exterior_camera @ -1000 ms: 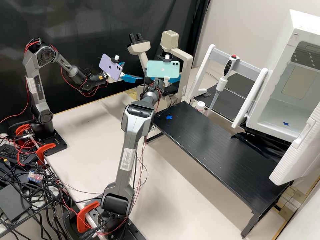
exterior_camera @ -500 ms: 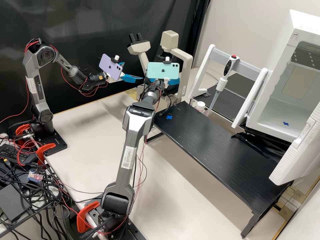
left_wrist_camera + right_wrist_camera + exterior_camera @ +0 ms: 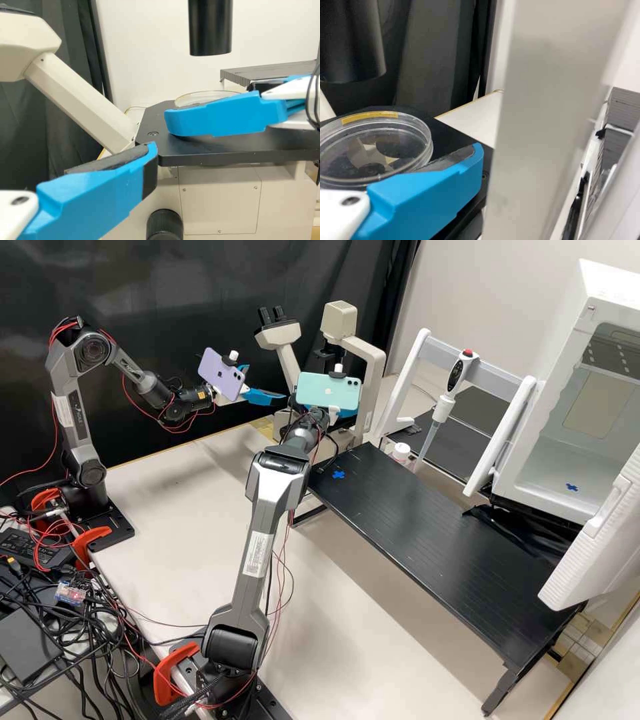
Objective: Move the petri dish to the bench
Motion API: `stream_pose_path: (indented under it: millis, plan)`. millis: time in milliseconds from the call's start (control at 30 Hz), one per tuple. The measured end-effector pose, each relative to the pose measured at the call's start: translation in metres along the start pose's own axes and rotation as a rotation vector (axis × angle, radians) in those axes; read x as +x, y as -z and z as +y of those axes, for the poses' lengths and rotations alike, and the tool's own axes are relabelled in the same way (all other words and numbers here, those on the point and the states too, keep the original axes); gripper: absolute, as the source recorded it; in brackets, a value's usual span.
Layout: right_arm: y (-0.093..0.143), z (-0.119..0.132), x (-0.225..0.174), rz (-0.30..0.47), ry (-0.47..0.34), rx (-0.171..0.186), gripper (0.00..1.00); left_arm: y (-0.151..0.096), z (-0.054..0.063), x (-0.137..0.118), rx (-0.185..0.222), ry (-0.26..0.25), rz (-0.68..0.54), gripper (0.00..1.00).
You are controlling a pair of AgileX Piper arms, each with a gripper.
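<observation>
Dish (image 3: 395,145) at the microscope's (image 3: 378,377) stage (image 3: 225,150), right gripper (image 3: 347,413) beside it.
The dish is clear, a yellow strip (image 3: 369,117) on its rim, in from the stage's edges; whether it rests there I cannot tell. Nor can I tell if the right gripper is wide, narrow or holding it. The left gripper (image 3: 268,384) stands wide, apart from the dish. The counter (image 3: 413,527) has a blue cross (image 3: 339,475) near its microscope end; a pipette (image 3: 442,407) hangs past its far long edge.

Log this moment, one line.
petri dish at microscope stage | right gripper at dish | left gripper open, away from dish | bench placement not done
</observation>
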Motion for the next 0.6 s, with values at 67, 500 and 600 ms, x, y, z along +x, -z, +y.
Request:
stream_pose_path:
  millis: [67, 500, 600]
  plan:
    - [-0.002, -0.001, 0.0, -0.004, -0.006, -0.001, 0.0, 0.0, 0.0, 0.0, 0.0, 0.0, 0.0, 1.0]
    - [-0.01, -0.008, -0.001, -0.022, -0.012, 0.003, 0.0, 0.0, 0.0, 0.0, 0.0, 0.0, 0.0, 1.0]
    - [-0.011, -0.008, -0.001, -0.025, -0.02, 0.004, 0.0, 0.0, 0.0, 0.0, 0.0, 0.0, 0.0, 1.0]
